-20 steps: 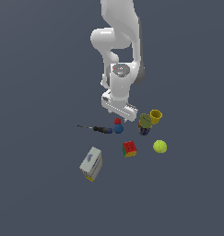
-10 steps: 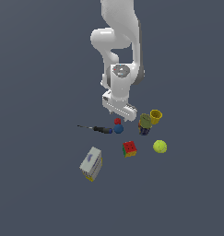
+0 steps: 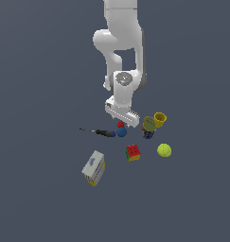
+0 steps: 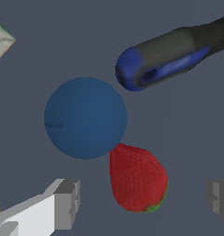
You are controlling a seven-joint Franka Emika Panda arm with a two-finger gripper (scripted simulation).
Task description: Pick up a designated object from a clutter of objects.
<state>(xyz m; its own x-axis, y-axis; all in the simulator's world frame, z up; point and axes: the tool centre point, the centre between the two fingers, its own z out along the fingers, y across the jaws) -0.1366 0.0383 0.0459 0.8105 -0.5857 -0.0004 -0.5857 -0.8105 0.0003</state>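
The designated object is a small red lump (image 3: 120, 124); in the wrist view it (image 4: 137, 177) looks like a strawberry with green at one end. It lies touching or nearly touching the blue ball (image 3: 121, 133), which also shows in the wrist view (image 4: 85, 118). My gripper (image 3: 122, 118) hangs just above the red lump and partly hides it in the exterior view. In the wrist view the gripper (image 4: 143, 201) is open, with one finger on each side of the red lump and apart from it.
The clutter lies around it. A black-handled screwdriver (image 3: 100, 132) (image 4: 178, 50) lies beside the blue ball. Also nearby are a multicoloured cube (image 3: 132, 152), a tennis ball (image 3: 164, 150), an olive-green can (image 3: 149, 126), a yellow cup (image 3: 160, 119) and a white-yellow box (image 3: 93, 168).
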